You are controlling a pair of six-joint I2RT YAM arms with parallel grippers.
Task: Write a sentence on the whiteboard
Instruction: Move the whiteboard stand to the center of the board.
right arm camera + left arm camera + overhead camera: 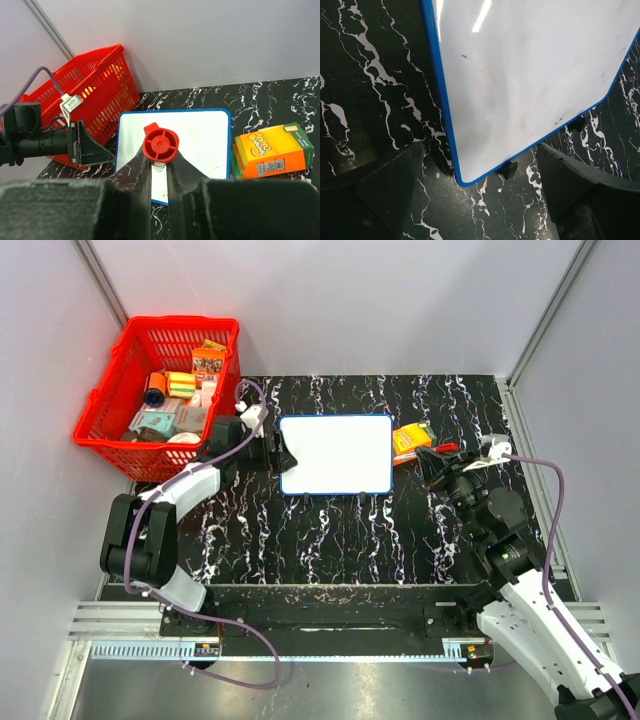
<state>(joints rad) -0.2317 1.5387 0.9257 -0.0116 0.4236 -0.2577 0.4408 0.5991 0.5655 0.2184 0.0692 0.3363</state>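
There was one whiteboard [335,454], one orange box [410,440], one red-capped marker [160,144] — and one red basket [100,400] at the table's [330,540] far-left corner, its packets [180,385] too jumbled to count.

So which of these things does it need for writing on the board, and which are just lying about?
For the job: whiteboard, no writing yet; red marker, held in the right gripper; left gripper, open at the board's corner.
Just lying about: orange box; red basket.

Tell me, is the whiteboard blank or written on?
Blank: the whiteboard shows only faint smudges and specks, with no marker strokes in any of the three views.
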